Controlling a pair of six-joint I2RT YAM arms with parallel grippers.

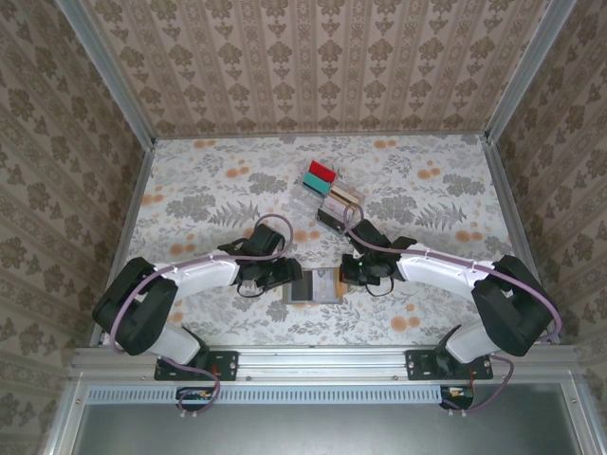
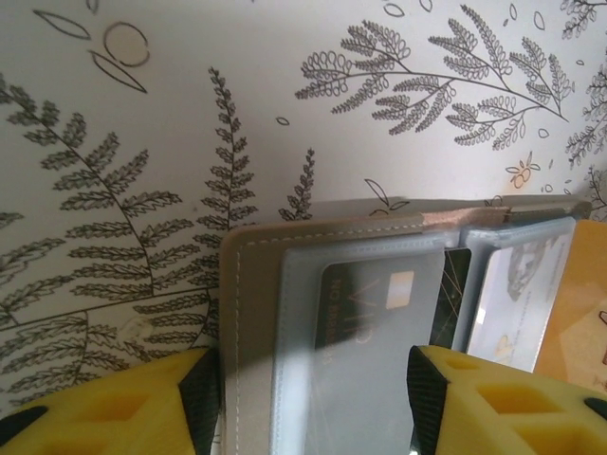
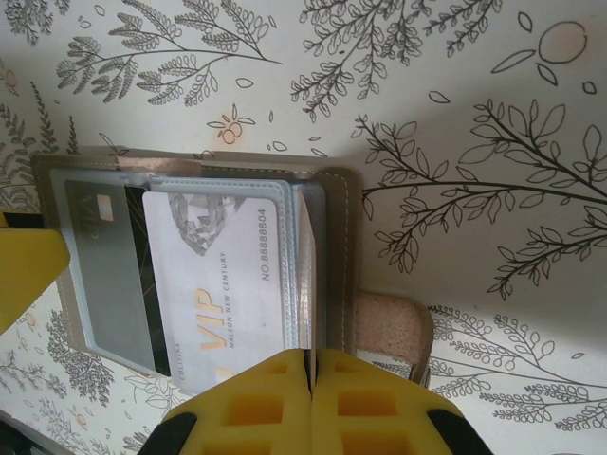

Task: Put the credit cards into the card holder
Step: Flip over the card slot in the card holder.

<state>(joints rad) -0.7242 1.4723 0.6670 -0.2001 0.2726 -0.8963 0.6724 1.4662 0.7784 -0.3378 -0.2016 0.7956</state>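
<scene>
Overhead view of a floral-print table [image 1: 190, 190] w/ two robot arms reaching in from the near edge. The card holder [image 1: 316, 284] lies unfolded, flat on the table, directly btwn the two hands.

L gripper [image 1: 282, 275]: jaws spread, one yellow finger [image 2: 123, 412] just outside the holder's outer edge, the other over its centre fold, so one panel sits btwn them. Ahead of these fingers, a dark card [image 2: 379, 313] sits inside that panel's clear sleeve.

R gripper [image 1: 351, 273]: its yellow fingers [image 3: 247, 412] are pressed together at the holder's edge nearest the hand. Can't tell whether a sleeve edge is caught in the seam. Just ahead of the fingertips, a white VIP card [image 3: 218, 275] lies in the other panel's clear sleeve, beside the dark card. A speckled tan tab [image 3: 394, 332] pokes out from under the holder, next to the R fingers.

Beyond the R hand, well apart from the holder, a clear rack [image 1: 337, 210] holds a red card [image 1: 322, 172] and a teal card [image 1: 316, 182].
</scene>
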